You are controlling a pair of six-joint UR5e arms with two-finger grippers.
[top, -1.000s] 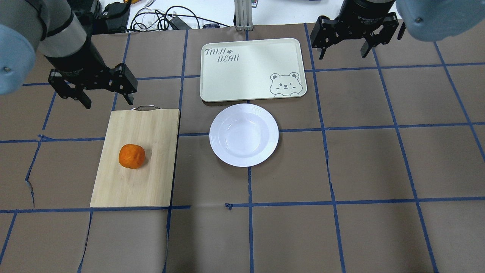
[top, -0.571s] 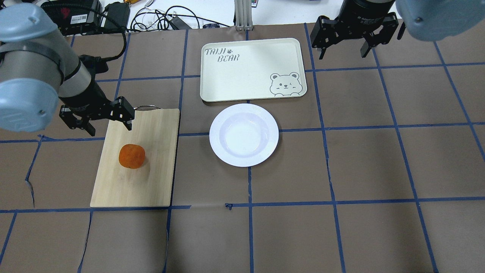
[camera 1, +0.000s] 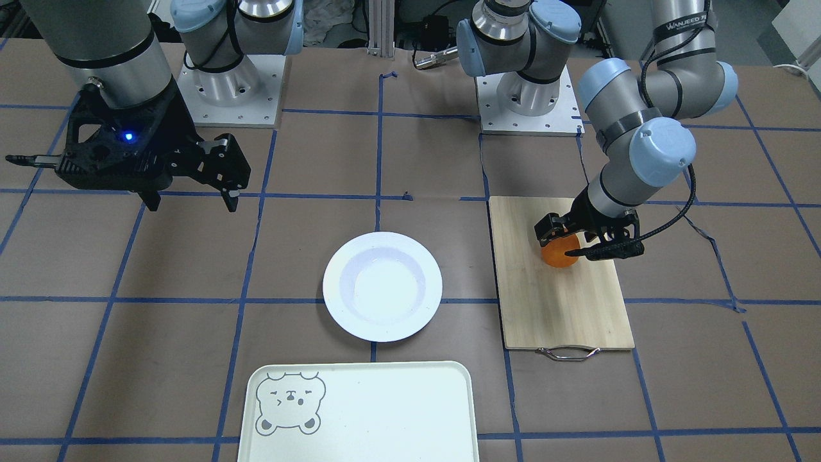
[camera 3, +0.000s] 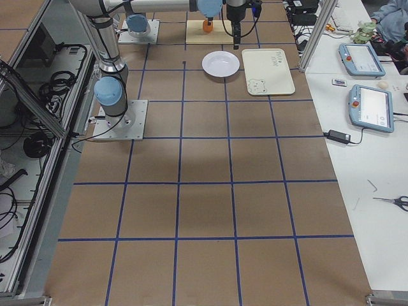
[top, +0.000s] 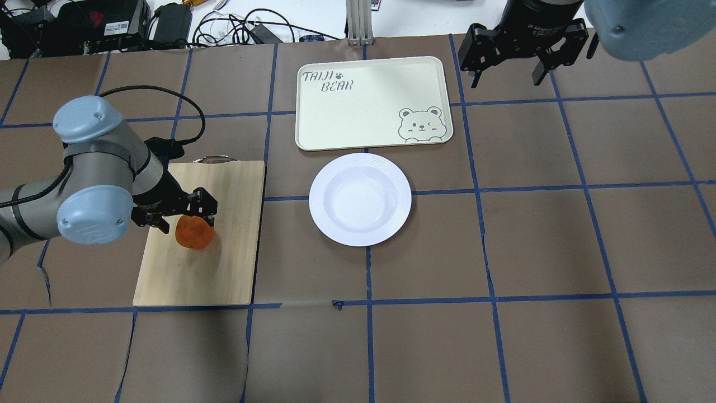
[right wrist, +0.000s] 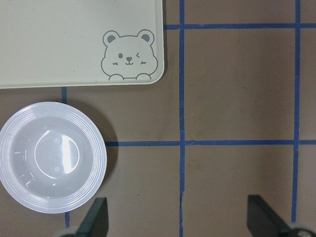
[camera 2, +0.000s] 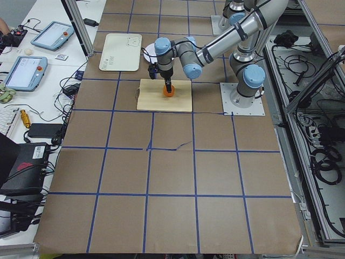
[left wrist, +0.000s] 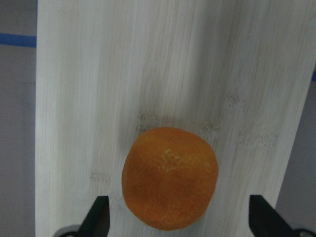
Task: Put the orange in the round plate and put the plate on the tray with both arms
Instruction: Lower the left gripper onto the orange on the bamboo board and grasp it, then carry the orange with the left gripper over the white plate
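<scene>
The orange [top: 194, 237] lies on a light wooden cutting board [top: 224, 268] at the left of the table. My left gripper [top: 185, 220] hangs open right over it, one finger on each side; the left wrist view shows the orange [left wrist: 170, 177] between the two fingertips [left wrist: 98, 217]. The empty round plate [top: 360, 199] sits mid-table, just in front of the cream tray [top: 372, 103] with the bear face. My right gripper [top: 508, 70] is open and high up beside the tray's right end, holding nothing.
The board's metal handle [top: 214, 159] points to the far side. Cables and black boxes [top: 168, 22] lie along the table's far edge, with an aluminium post [top: 358, 22] behind the tray. Blue tape lines cross the brown table cover.
My left arm has swung in from beyond the board's far left corner and lowered its open gripper over the orange. The right arm, plate, tray and orange have not moved.
</scene>
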